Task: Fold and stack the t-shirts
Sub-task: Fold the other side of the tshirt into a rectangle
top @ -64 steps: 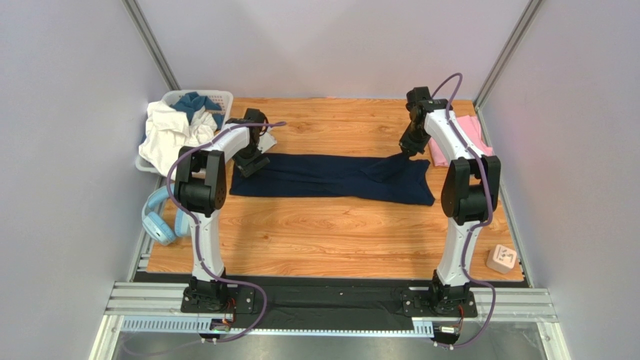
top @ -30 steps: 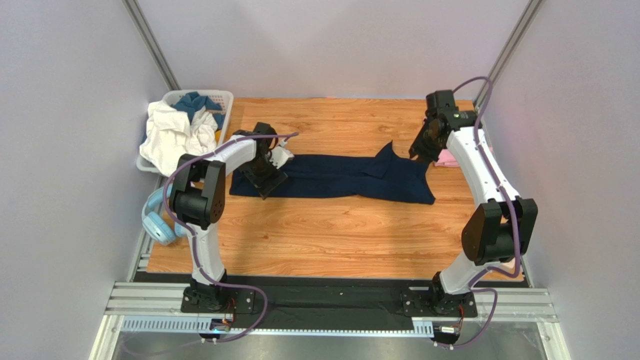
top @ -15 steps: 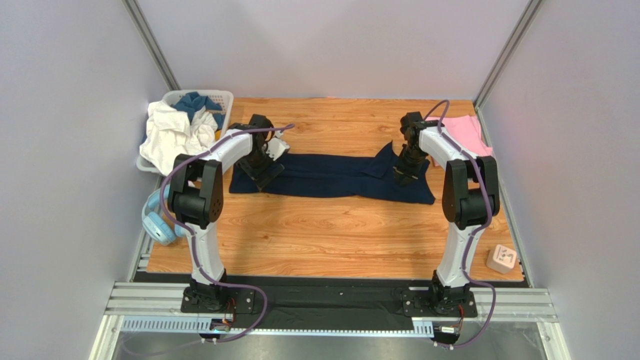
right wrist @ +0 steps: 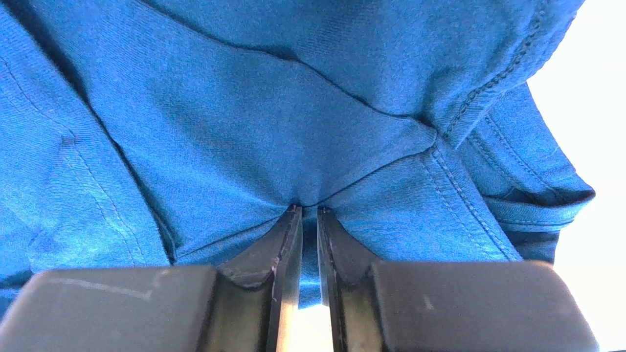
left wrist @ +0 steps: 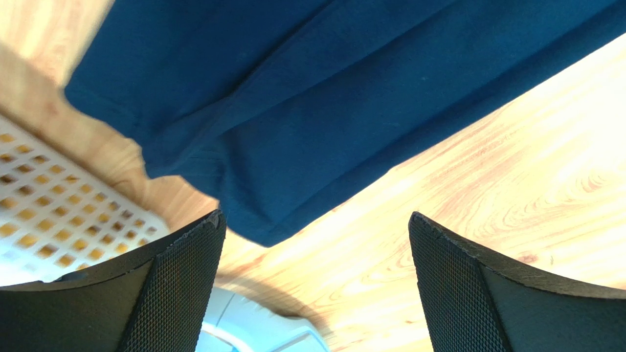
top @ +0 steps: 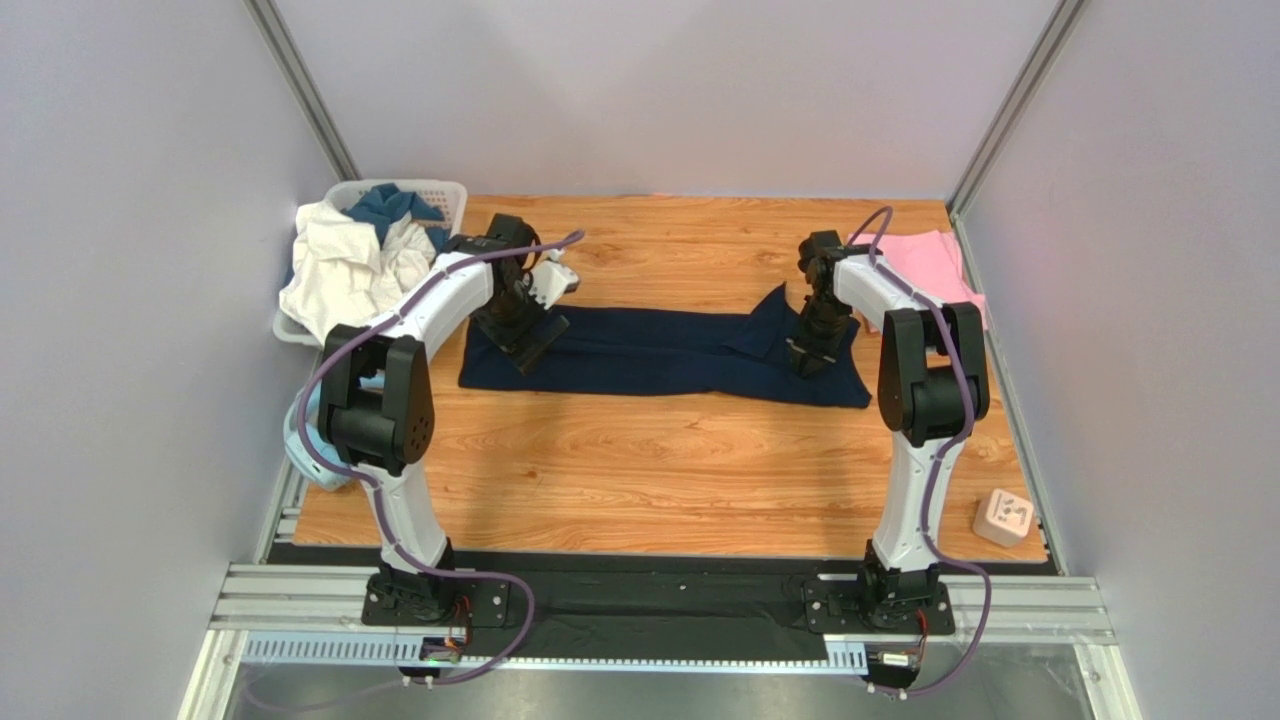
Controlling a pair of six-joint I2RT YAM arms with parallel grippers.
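A wood-grain table fills a booth closed in by plain pale grey walls, with metal rails along the near edge where both arms are bolted. At the far left corner a white basket holds a heap of white and teal cloth. Light-blue headphones lie at the left edge, partly hidden behind the left arm. A small tan block sits at the near right. The pink t-shirt lies flat in the far right corner.

The navy t-shirt stretches as a long band from left to right across the far half of the table. The left tool has its fingers spread wide and holds nothing. It is over the band's near left corner, apparently well above the cloth. The right tool is down on the band's right end, fingers almost together, nipping a puckered fold of navy cloth beside a stitched hem.
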